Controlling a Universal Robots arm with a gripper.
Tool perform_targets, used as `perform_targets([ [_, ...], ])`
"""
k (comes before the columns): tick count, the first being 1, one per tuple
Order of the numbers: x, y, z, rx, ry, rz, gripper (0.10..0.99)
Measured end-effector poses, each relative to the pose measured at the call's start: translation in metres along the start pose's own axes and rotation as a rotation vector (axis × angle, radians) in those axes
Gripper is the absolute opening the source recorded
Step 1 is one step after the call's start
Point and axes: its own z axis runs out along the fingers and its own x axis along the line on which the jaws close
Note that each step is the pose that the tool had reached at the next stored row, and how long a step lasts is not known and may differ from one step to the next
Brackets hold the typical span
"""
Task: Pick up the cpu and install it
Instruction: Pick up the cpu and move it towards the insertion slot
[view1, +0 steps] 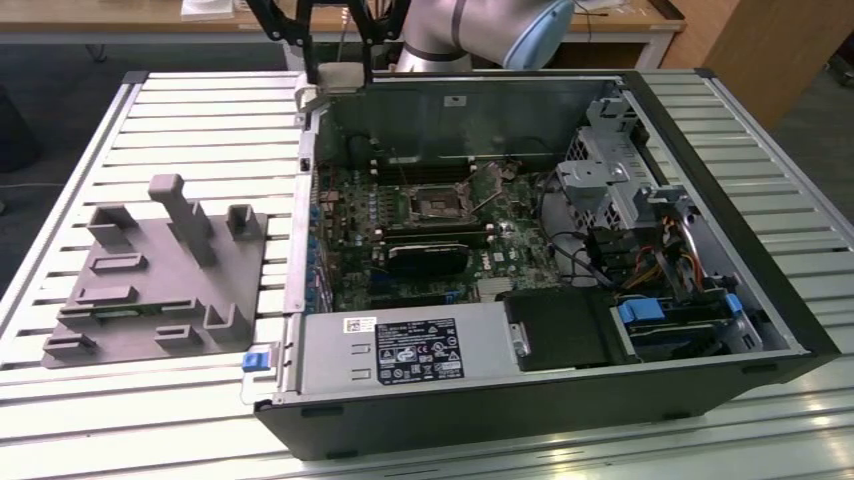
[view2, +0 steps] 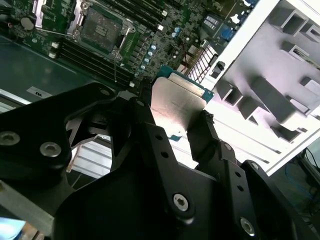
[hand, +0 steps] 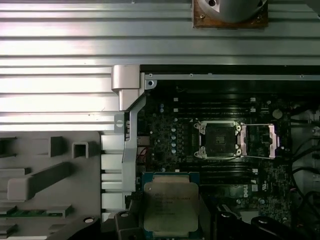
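The cpu (hand: 171, 205) is a flat silver-grey square chip with a pale rim. My gripper (view2: 173, 119) is shut on it, one black finger (view2: 142, 120) against each of two opposite sides. In the exterior view the gripper (view1: 334, 62) hangs above the far corner of the open computer case (view1: 534, 420), on the exterior view's left. The chip (view2: 176, 105) is held in the air over the case edge, apart from the dark square socket (hand: 218, 140). That socket (view1: 434, 203) on the green motherboard is empty, and its metal frame (hand: 258, 141) is folded open.
A grey plastic tray (view1: 154, 270) with upright blocks lies on the slatted metal table (view1: 80, 130) beside the case. Inside the case are a power supply (view1: 400, 352), drive cages (view1: 607, 175) and bundled cables (view1: 667, 255). The arm's base (view1: 481, 30) stands behind the case.
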Motion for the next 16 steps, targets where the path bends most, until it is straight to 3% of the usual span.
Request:
perform_targets([
  [5,-0.0060,0.0022,0.0004,0.000,0.0000,0.000,0.533],
  [10,-0.0099,0.0091,0.0013,0.000,0.0000,0.000,0.533],
  [16,-0.0339,0.0127,0.0030,0.000,0.0007,0.000,0.533],
])
